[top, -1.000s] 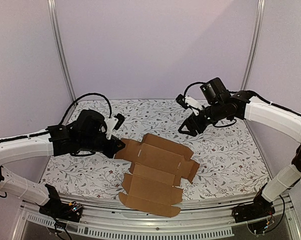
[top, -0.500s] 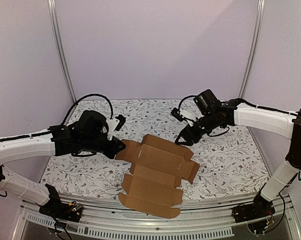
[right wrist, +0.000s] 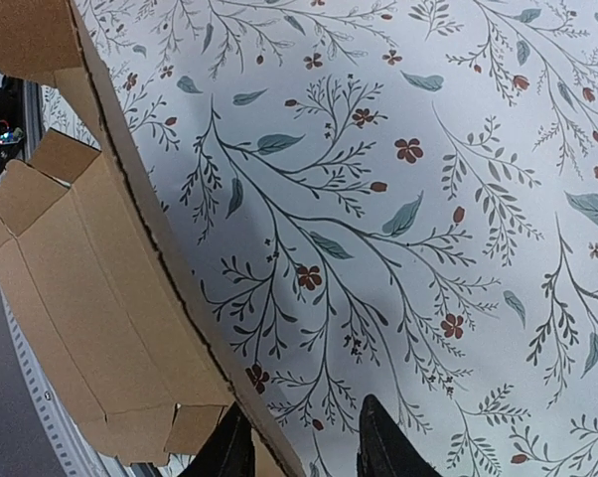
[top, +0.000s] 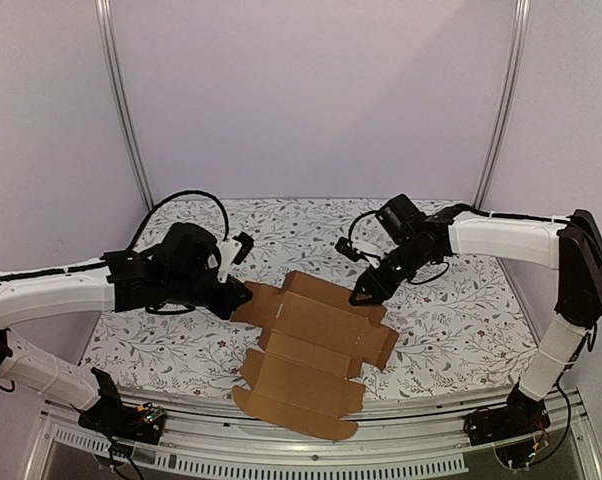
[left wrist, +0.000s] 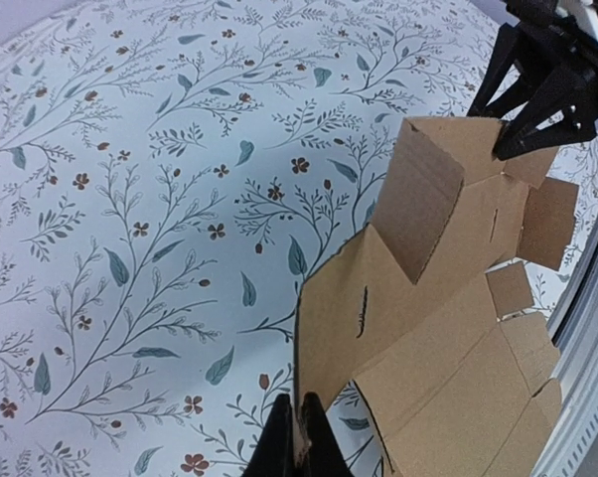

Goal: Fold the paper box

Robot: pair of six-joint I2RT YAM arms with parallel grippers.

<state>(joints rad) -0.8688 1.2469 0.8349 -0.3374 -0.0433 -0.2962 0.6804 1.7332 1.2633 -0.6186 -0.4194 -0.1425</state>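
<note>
The table (top: 461,310), under its flowered cloth, fills the lower half of the top view. The paper box (top: 311,345) lies on it at lower centre. It is an unfolded brown sheet of panels, flaps and slots, and its near end reaches the table's front edge.

We judge it light and fairly stiff across the panels, but ready to hinge along its scored lines. The thin edges would crease or tear under a hard pinch, and the sheet would likely slide on the cloth unless one side is held. The best holds look to be flap edges close to a crease.

The left gripper (top: 239,297) comes in from the left of the frame, pressed together on the sheet's left flap. The right gripper (top: 364,292) sits at the sheet's upper right edge. Its fingers (right wrist: 378,437) are spread, with the card's edge running between them; we cannot tell whether they touch it.
</note>
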